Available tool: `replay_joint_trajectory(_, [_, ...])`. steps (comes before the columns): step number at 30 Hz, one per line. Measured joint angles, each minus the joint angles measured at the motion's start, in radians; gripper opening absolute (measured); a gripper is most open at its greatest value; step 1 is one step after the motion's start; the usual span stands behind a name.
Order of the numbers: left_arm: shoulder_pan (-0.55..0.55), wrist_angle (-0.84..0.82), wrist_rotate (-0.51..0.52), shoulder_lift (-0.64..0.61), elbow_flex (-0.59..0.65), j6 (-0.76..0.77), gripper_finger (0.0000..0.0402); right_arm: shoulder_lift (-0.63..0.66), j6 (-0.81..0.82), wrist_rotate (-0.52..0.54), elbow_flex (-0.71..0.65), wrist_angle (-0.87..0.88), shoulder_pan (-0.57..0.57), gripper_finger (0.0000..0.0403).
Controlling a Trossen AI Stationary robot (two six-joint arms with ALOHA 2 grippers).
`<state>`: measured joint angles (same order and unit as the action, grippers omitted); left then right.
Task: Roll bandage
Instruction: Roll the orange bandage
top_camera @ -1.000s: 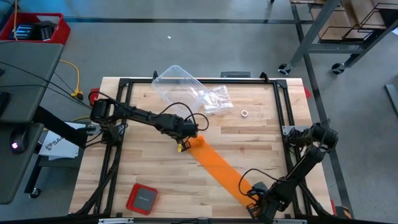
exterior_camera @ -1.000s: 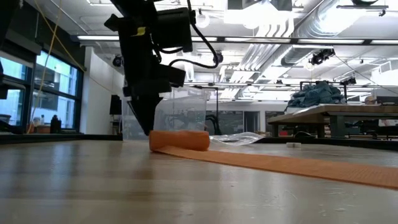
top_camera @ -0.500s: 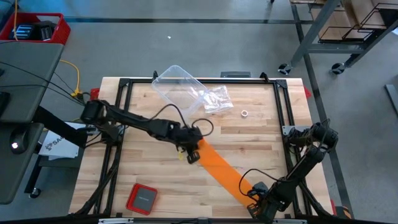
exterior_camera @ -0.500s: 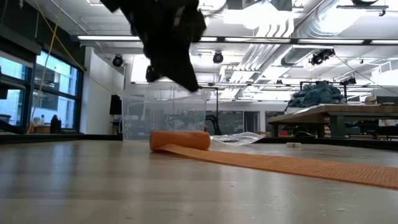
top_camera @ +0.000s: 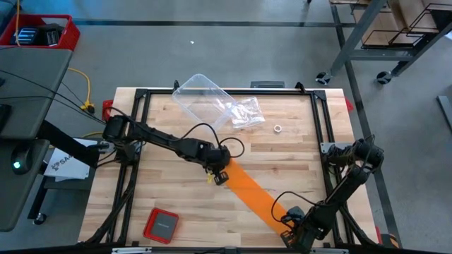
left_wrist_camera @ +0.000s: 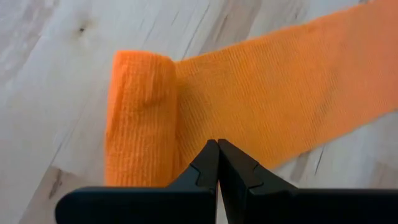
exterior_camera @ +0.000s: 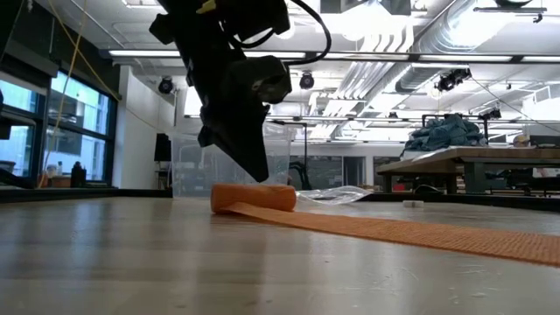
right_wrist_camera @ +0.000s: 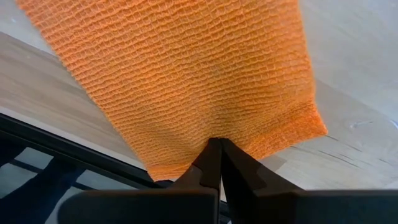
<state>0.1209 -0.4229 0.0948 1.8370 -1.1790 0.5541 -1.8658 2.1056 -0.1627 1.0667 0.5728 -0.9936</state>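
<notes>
Wooden table under orange bandage

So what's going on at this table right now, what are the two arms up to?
The robot is rolling up an orange bandage. One end is already wound into a small roll near the table's middle, and the left gripper, shut, sits just over it. The right gripper, also shut, pins the loose far end at the table's front edge. Most of the strip lies flat.

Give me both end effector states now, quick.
Left end effector: shut, empty, above the rolled end of the bright orange fabric bandage.
Right end effector: shut on the bandage's free end.
</notes>
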Motion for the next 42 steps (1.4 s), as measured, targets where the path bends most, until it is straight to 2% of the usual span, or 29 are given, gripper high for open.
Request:
replay_joint_trajectory(2, [-0.003, 0.000, 0.000, -0.003, 0.000, 0.002, 0.0000, 0.006, -0.011, 0.001, 0.019, 0.023, -0.002, 0.0000])
replay_joint_trajectory(6, [-0.003, -0.004, 0.000, -0.005, 0.000, -0.006, 0.0000, 0.008, -0.013, 0.004, 0.068, 0.176, -0.009, 0.0000])
replay_joint_trajectory(15, [-0.008, -0.008, -0.004, -0.011, 0.000, -0.033, 0.0000, 0.060, -0.012, 0.092, 0.112, 0.182, 0.001, 0.0000])
replay_joint_trajectory(17, [-0.012, -0.006, -0.005, -0.022, 0.000, -0.035, 0.0000, 0.061, -0.012, 0.155, 0.129, 0.179, 0.009, 0.0000])
replay_joint_trajectory(20, [-0.025, -0.006, -0.004, -0.042, 0.000, -0.063, 0.0000, 0.061, -0.047, 0.303, 0.152, 0.169, 0.056, 0.0000])
replay_joint_trajectory(24, [-0.044, -0.010, 0.005, -0.066, -0.001, -0.069, 0.0000, 0.062, -0.151, 0.495, 0.148, 0.137, 0.172, 0.0000])
replay_joint_trajectory(26, [-0.051, -0.012, 0.005, -0.071, -0.001, -0.067, 0.0000, 0.059, -0.233, 0.529, 0.141, 0.107, 0.248, 0.0000])
replay_joint_trajectory(30, [-0.057, -0.027, 0.007, -0.074, -0.001, -0.058, 0.0000, 0.045, -0.401, 0.532, 0.115, 0.028, 0.376, 0.0000])
replay_joint_trajectory(33, [-0.056, -0.037, 0.003, -0.074, -0.001, -0.057, 0.0000, 0.044, -0.484, 0.519, 0.110, 0.008, 0.424, 0.0000])
replay_joint_trajectory(37, [-0.055, -0.042, 0.003, -0.074, -0.001, -0.051, 0.0000, 0.038, -0.529, 0.477, 0.107, 0.064, 0.446, 0.0000])
replay_joint_trajectory(42, [-0.055, -0.044, 0.008, -0.074, -0.001, -0.051, 0.0000, -0.014, -0.549, 0.413, 0.107, 0.042, 0.433, 0.0000])
